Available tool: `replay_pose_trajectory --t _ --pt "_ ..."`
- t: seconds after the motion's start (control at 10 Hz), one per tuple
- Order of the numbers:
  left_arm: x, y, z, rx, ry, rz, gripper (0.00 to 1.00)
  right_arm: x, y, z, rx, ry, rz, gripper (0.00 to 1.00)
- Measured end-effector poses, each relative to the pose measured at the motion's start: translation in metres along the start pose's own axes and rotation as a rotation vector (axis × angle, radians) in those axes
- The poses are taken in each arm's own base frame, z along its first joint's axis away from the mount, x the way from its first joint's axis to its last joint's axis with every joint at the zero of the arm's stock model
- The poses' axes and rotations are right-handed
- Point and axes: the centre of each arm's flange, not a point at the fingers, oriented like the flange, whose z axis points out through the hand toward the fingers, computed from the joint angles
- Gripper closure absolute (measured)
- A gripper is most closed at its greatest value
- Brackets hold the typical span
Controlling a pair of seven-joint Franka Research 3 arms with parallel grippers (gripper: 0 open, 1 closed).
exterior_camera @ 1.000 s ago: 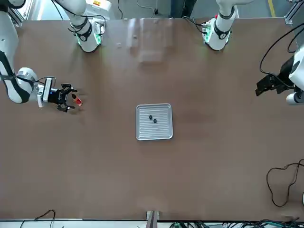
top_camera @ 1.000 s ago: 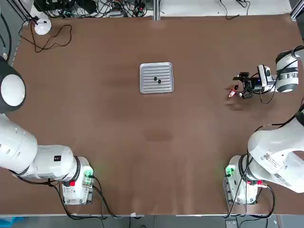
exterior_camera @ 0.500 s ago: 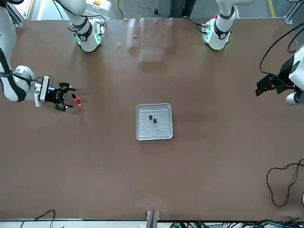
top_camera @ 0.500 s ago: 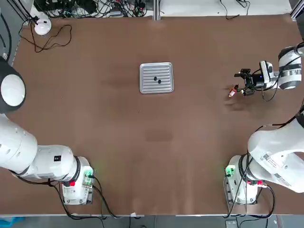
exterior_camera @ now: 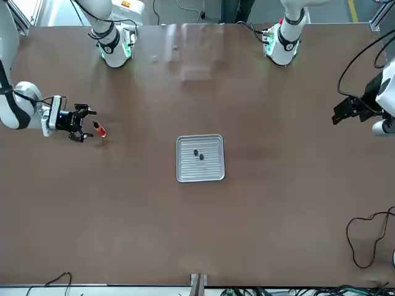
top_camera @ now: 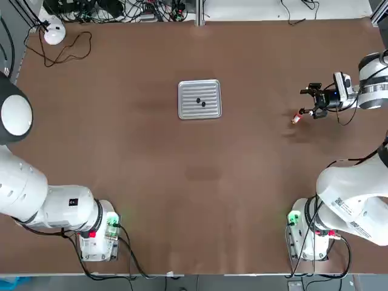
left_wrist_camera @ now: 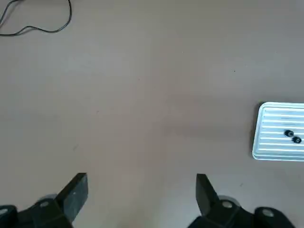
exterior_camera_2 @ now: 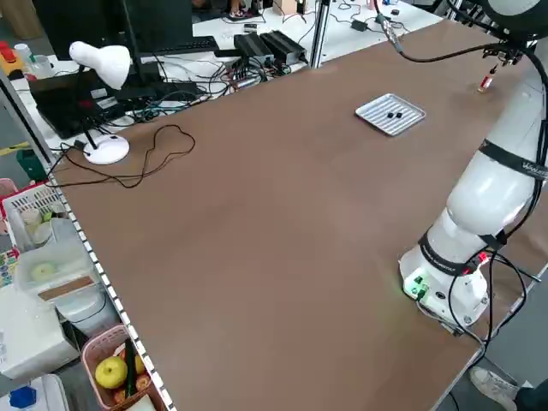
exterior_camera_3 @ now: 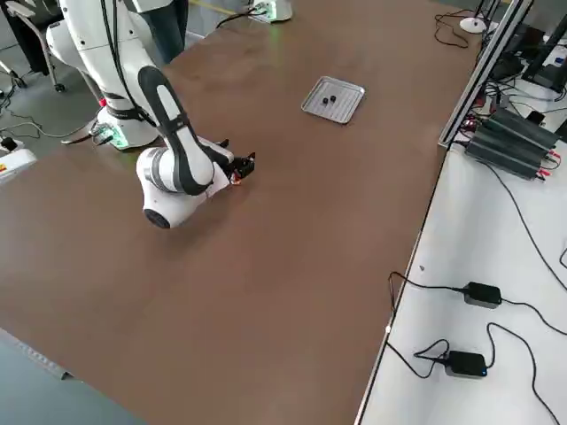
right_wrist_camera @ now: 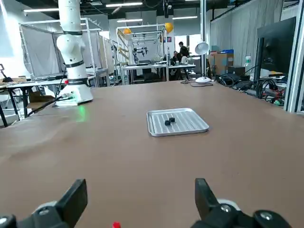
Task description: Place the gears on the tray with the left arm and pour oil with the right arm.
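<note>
Your right gripper (top_camera: 304, 102) is at the right side of the table (top_camera: 200, 176), level with the fingers pointing across toward the middle. Its jaws are released and spread wide, gripping nothing. The little oil bottle (exterior_camera: 99, 129), with its red band and dark cap, stands on the table just by those fingers; you can't tell from here whether it touches one of them.

Your left gripper (exterior_camera: 349, 110) is over by the left side of the table, pointing down above it. Its jaws are released too, set well apart with nothing between them.

The silvery tray (top_camera: 200, 99) lies flat between your two grippers, well apart from both, in the half of the table farther from the arms' bases. Both dark gears (left_wrist_camera: 293, 137) are on its ribbed surface, close together near the middle. The bottle is off the tray, well to its right.
</note>
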Motion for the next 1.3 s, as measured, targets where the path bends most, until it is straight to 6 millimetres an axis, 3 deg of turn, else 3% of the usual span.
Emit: replay_pose_trajectory --t 0.5,0.9,1.3 --pt "-0.001 0.000 -0.002 0.000 0.003 0.002 0.00 0.068 0.022 0.020 0.054 -0.084 0.113 0.00" --pt "-0.001 0.000 -0.002 0.000 0.004 0.002 0.00 0.105 0.039 0.035 0.043 -0.175 0.209 0.00" --pt "-0.001 -0.001 -0.002 0.000 0.001 -0.001 0.00 0.171 0.065 0.054 0.003 -0.279 0.312 0.00"
